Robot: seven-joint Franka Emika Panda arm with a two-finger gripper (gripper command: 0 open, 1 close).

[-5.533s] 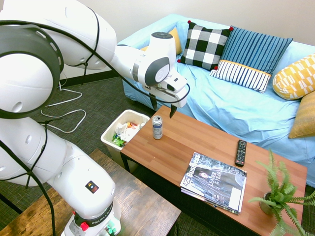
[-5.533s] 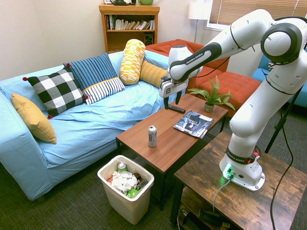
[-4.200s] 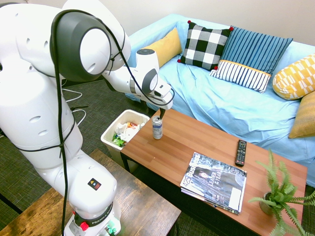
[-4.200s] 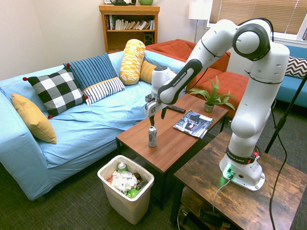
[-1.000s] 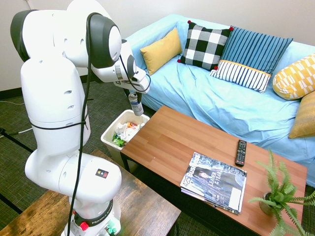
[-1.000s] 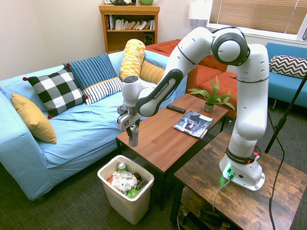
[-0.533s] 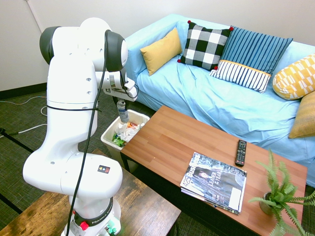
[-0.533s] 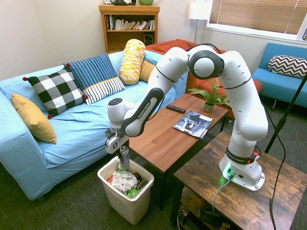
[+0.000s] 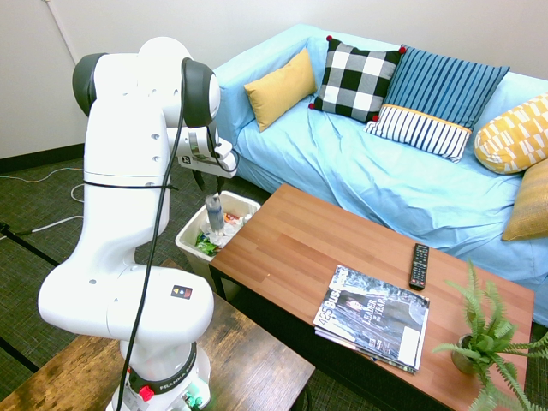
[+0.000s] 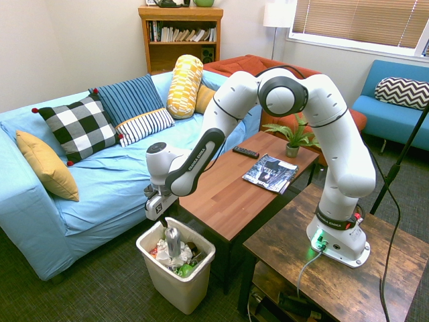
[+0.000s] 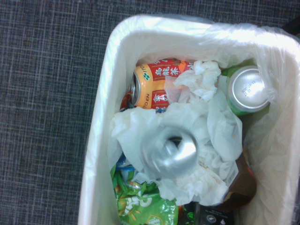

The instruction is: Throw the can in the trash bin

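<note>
Can (image 10: 173,243), clear of the parted fingers of the gripper (image 10: 165,222), drops upright into the trash bin (image 10: 175,280), so the throw looks all but done, only settling left.

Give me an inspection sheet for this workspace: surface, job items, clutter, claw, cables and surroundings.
Surface: wooden coffee table bears magazines, remote, potted fern.
Job's things: silver can blurred, over the trash bin's contents, probably dropping; whether it has landed, cannot tell.
Clutter: inside the bin, white crumpled paper, orange can, green can, green wrapper.
Claw: open, clear of the can.
Cables: only rig cabling seen.
Surroundings: blue-covered sofa with cushions.
</note>
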